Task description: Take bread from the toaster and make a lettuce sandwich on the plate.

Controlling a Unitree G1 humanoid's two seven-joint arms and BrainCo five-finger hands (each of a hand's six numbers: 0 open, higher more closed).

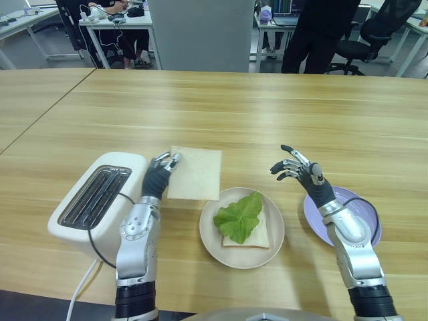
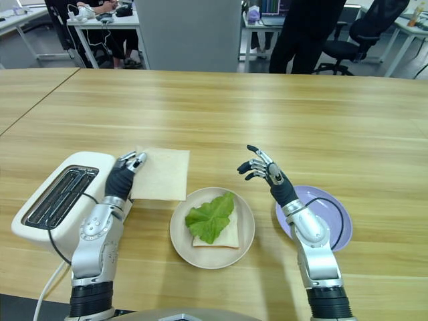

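A white toaster (image 1: 93, 200) stands at the near left with its slots empty. My left hand (image 1: 160, 170) is shut on a slice of bread (image 1: 196, 172), held flat just above the table between the toaster and the beige plate (image 1: 267, 247). On that plate lies another bread slice (image 1: 259, 235) with a green lettuce leaf (image 1: 239, 217) on top. My right hand (image 1: 297, 167) hovers open to the right of the plate, holding nothing.
A purple plate (image 1: 361, 200) lies under my right forearm at the near right. A white cable (image 1: 80, 287) runs from the toaster off the front edge. Bare wooden tabletop (image 1: 254, 114) stretches behind. Desks, chairs and people fill the room beyond.
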